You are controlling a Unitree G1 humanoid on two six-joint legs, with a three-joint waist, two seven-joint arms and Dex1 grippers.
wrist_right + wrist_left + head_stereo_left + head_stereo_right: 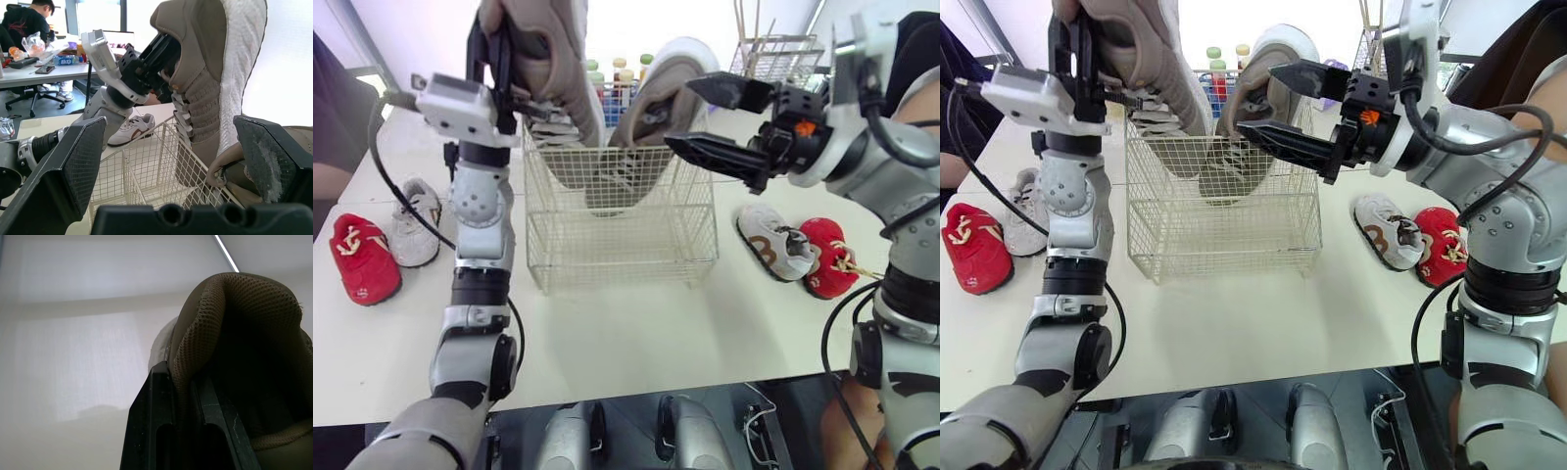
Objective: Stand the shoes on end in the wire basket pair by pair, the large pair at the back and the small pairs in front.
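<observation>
A wire basket [617, 257] stands mid-table. My left gripper [504, 61] is shut on the heel collar [230, 328] of a large tan shoe [563, 93], held toe-down over the basket's left side. The second large tan shoe [658, 103] stands on end in the basket's right back part. My right gripper [682, 115] is open just in front of that shoe, without touching it. On the table to the left lie a small red shoe [362, 257] and a small white shoe [416, 220]. To the right lie another small white shoe [773, 242] and another red one [829, 257].
Several bottles [622, 73] stand behind the basket. A second wire rack [773, 54] is at the back right. A person's arm [333, 147] shows at the table's left edge. Bare table [636, 343] runs from the basket to the front edge.
</observation>
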